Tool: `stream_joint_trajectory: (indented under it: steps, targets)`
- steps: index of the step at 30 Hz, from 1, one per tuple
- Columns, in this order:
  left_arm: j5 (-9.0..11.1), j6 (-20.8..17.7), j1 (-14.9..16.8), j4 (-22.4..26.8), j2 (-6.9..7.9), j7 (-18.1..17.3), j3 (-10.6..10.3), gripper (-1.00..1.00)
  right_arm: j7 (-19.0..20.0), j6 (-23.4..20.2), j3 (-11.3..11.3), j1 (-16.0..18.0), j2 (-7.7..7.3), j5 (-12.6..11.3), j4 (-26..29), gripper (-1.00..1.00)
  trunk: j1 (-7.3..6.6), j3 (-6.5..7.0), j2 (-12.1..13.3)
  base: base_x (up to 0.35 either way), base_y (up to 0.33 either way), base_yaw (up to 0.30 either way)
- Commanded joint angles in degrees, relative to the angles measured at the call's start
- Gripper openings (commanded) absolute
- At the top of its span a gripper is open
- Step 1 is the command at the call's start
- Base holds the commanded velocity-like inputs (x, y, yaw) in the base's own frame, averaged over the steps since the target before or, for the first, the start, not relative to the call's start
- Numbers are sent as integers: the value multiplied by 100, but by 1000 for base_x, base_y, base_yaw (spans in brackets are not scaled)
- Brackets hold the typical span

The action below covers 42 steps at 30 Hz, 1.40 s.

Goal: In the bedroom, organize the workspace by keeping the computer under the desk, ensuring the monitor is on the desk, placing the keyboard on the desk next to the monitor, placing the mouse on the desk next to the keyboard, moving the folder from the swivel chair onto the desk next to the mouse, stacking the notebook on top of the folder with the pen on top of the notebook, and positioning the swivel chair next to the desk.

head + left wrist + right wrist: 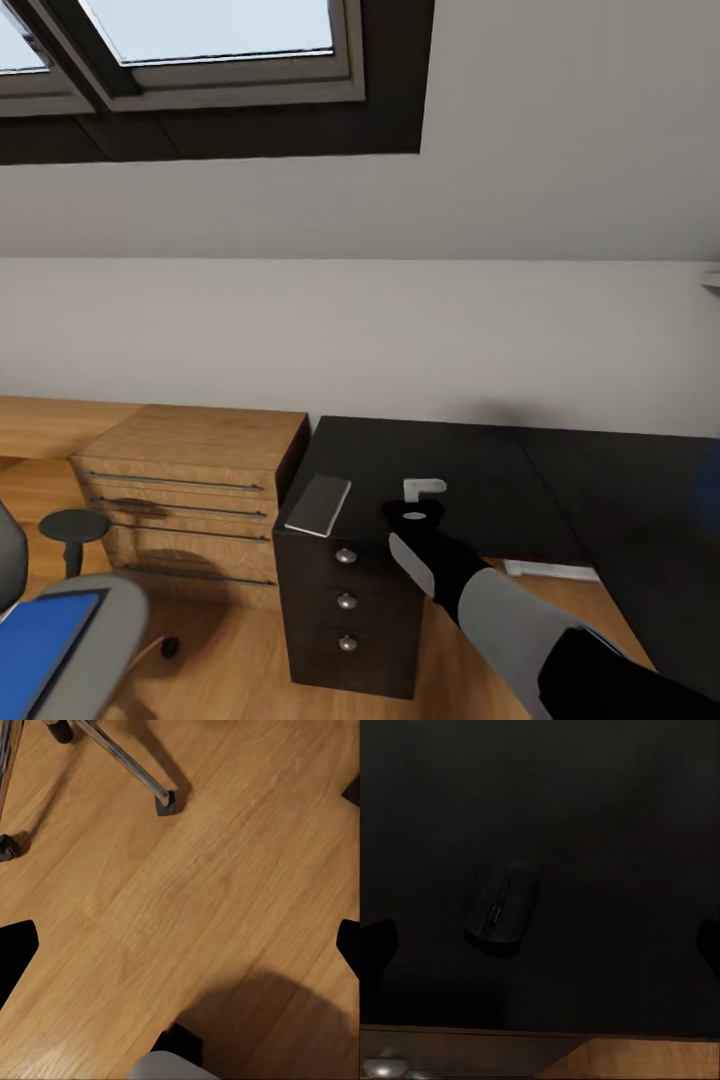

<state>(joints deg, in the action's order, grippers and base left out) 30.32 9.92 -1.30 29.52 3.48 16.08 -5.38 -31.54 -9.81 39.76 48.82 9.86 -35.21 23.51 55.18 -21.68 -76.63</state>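
Note:
The small black mouse (501, 913) lies on the glossy black desk (480, 470), close to its front edge. My right gripper (540, 945) hangs open just above it, one finger on each side, touching nothing. In the head view the right gripper (420, 500) points down at the desk near the drawer unit (346, 600). A thin grey notebook (318, 503) rests on the desk's left corner. The blue folder (40, 645) lies on the grey swivel chair (105, 615) at the lower left. My left gripper (180, 945) is open over the wood floor, empty, near the chair's chrome legs (124, 757).
A light-wood chest of drawers (190, 490) stands left of the desk, with the swivel chair's black armrest in front of it. A pale flat object (550, 571) sits low under the desk. Skylights (200, 40) are set in the sloped ceiling above.

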Motion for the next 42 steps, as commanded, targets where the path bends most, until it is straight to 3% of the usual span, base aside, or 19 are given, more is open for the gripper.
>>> stream_joint_trajectory:
  steps: [1, 13, 17, 18, 37, 42]
  targets:
    - [52, 21, -2, 11, 3, 44, -46, 100, 30, -38, 44, 10, -3, -24, -90, 100, 4, -6, -3, 327, 0, 0]
    - [44, 36, -2, 18, -6, 44, -35, 100, 580, -48, -80, 14, 1, -42, -561, 100, 4, -6, -3, 329, 20, 0]
    - [50, 33, -2, 19, -6, 46, -39, 100, 652, -78, -487, 14, 6, -44, -630, 100, 4, -6, -3, 186, 86, 0]
    - [70, 29, -2, 72, 2, 71, -24, 100, 664, -221, -692, 14, 14, -46, -643, 100, 4, -6, -3, 18, 8, 0]
    - [89, 48, -2, 151, -5, 71, 1, 100, 658, -276, -765, 14, 14, -48, -645, 100, 377, -311, -685, 2, 1, 0]
    - [84, 232, -2, 151, -10, 71, -4, 100, 658, -268, -768, 14, 13, -48, -645, 100, 487, -400, -886, 0, 0, 0]
